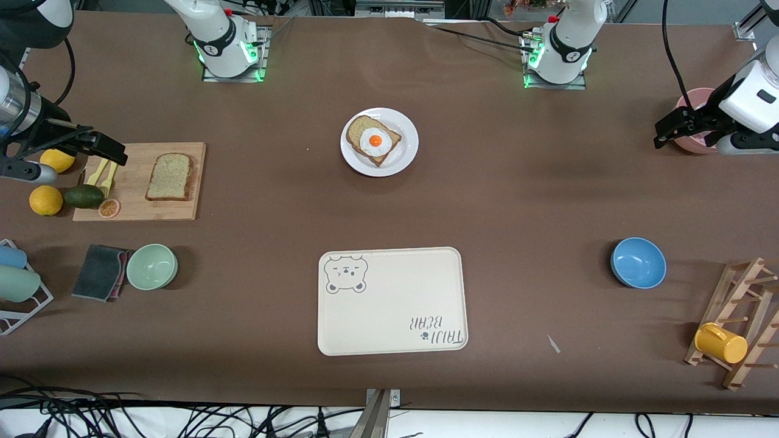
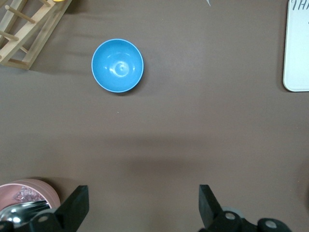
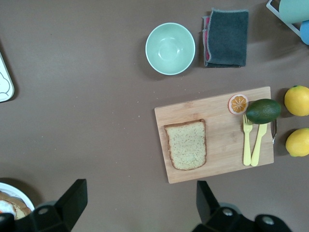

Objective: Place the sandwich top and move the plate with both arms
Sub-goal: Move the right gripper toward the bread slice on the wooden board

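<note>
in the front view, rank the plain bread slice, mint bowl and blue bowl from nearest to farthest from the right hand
From the right hand, open above the cutting board's edge:
1. Plain bread slice, on the cutting board just beside the hand.
2. Mint bowl, nearer the front camera than the board.
3. Blue bowl, toward the left arm's end of the table.

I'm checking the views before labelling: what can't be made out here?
- Pink container, front view: the left arm covers most of it; contents unclear.
- Plate, right wrist view: cut off by the frame edge.
- Rack with cups, front view: cut off by the frame edge.
- Tray, left wrist view: only an edge shows.
</note>
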{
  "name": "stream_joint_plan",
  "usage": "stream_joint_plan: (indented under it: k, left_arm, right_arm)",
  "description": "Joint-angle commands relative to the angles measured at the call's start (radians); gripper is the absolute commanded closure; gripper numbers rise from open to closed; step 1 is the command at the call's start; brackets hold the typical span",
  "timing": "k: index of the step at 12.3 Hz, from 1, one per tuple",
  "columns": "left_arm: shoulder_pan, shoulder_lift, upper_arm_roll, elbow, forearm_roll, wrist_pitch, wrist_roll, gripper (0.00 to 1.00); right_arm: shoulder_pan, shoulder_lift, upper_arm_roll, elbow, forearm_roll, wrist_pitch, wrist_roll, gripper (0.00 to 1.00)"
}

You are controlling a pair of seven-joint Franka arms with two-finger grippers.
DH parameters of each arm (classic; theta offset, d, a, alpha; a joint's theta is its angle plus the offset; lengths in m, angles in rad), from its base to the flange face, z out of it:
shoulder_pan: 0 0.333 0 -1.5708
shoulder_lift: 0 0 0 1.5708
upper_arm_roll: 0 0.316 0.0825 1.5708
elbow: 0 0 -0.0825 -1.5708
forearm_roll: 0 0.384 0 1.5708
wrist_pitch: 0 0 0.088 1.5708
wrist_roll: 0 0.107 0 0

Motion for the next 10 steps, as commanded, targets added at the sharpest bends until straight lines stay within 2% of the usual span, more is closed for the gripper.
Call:
stream_joint_plan:
  k: [1, 2, 3, 5, 6, 8, 10]
  left_arm:
    - [0.002, -0.017, -0.011, -0.015, 0.008, 0.014, 0.007, 0.00]
    - [-0.004, -0.003, -0.016, -0.003, 0.011, 0.011, 0.007, 0.00]
    - [0.004, 0.011, -0.017, 0.049, 0.011, -0.001, 0.002, 0.00]
    - [0.006, 0.058, -0.017, 0.155, 0.011, -0.057, -0.004, 0.00]
    - [0.004, 0.089, -0.017, 0.204, 0.012, -0.079, -0.005, 0.00]
    - [0.004, 0.139, -0.017, 0.273, 0.017, -0.133, -0.002, 0.00]
    - [0.007, 0.140, -0.014, 0.273, 0.019, -0.134, 0.005, 0.00]
  right_arm:
    - [0.002, -0.028, -0.001, -0.002, 0.001, -0.015, -0.003, 0.00]
    - [0.004, -0.033, -0.002, -0.003, 0.001, -0.017, 0.002, 0.00]
    - [0.013, -0.031, -0.007, -0.002, -0.003, -0.020, 0.009, 0.00]
    - [0.091, -0.031, -0.108, 0.000, -0.006, -0.026, 0.011, 0.00]
    - [0.117, -0.031, -0.139, 0.006, -0.005, -0.020, 0.011, 0.00]
    - [0.108, -0.028, -0.131, 0.015, -0.006, -0.018, 0.008, 0.00]
    - [0.113, -0.019, -0.140, 0.031, -0.002, -0.012, -0.001, 0.00]
